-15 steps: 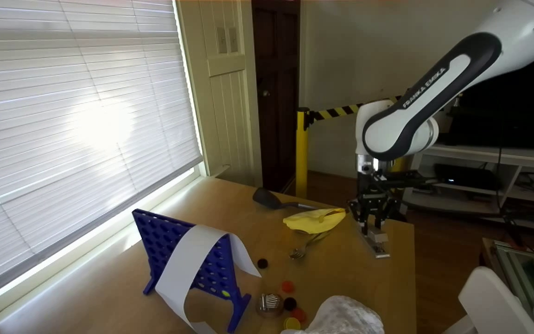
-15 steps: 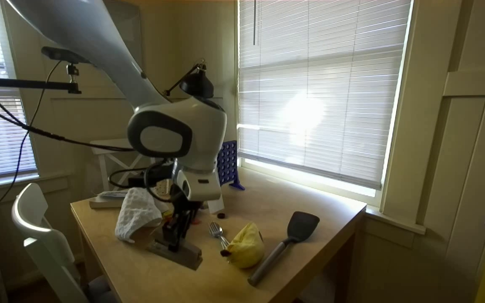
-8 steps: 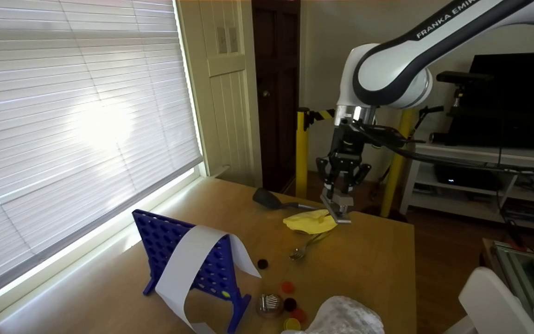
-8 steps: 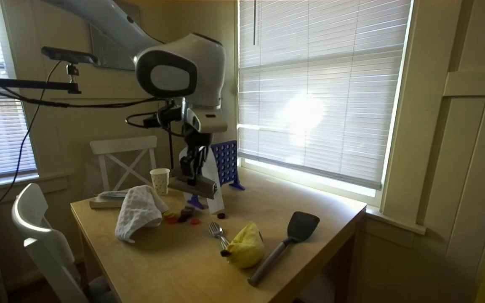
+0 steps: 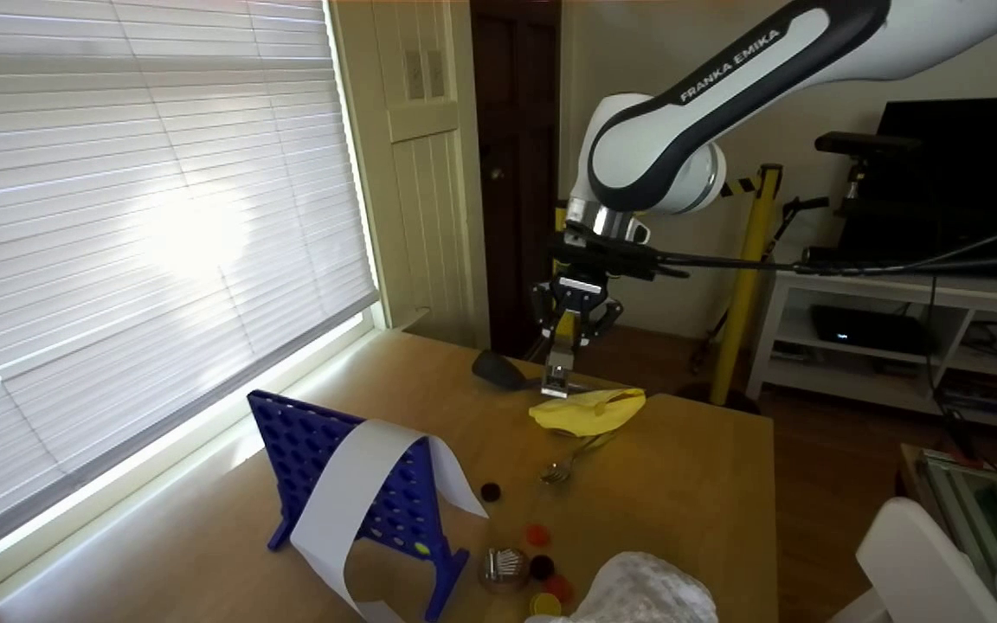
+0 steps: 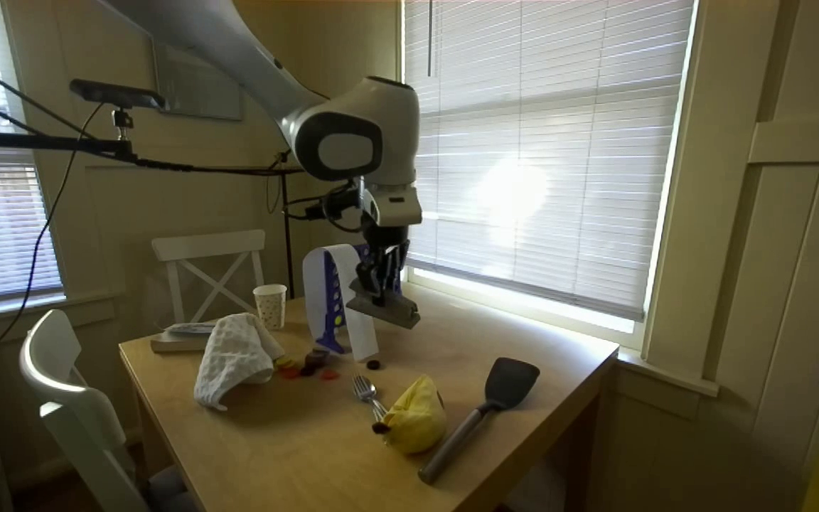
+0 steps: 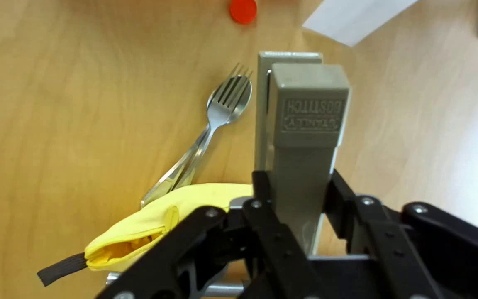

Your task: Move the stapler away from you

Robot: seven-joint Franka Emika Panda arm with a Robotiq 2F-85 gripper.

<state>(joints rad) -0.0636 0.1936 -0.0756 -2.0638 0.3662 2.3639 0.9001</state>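
The stapler (image 7: 311, 104) is grey, with a boxy front end that bears raised lettering. My gripper (image 7: 299, 189) is shut on its middle, with one finger on each long side. In both exterior views the stapler (image 5: 556, 374) hangs level or nearly so above the wooden table (image 6: 296, 455). It also shows under the gripper (image 6: 379, 284) in an exterior view, where the stapler (image 6: 399, 311) is apart from the tabletop. In the wrist view its rear part is hidden by the gripper.
A yellow pouch (image 6: 416, 419), a fork (image 7: 220, 112) on a spoon and a black spatula (image 6: 511, 384) lie on the table below. A blue rack (image 5: 436, 545) with a draped paper strip (image 5: 351, 493) stands towards the window. A white cloth (image 6: 235, 359) and cup (image 6: 271, 306) stand beyond.
A second ago the gripper held the stapler low, at or near the tabletop. It has risen and moved towards the window side, turning slightly. The other objects have not moved.
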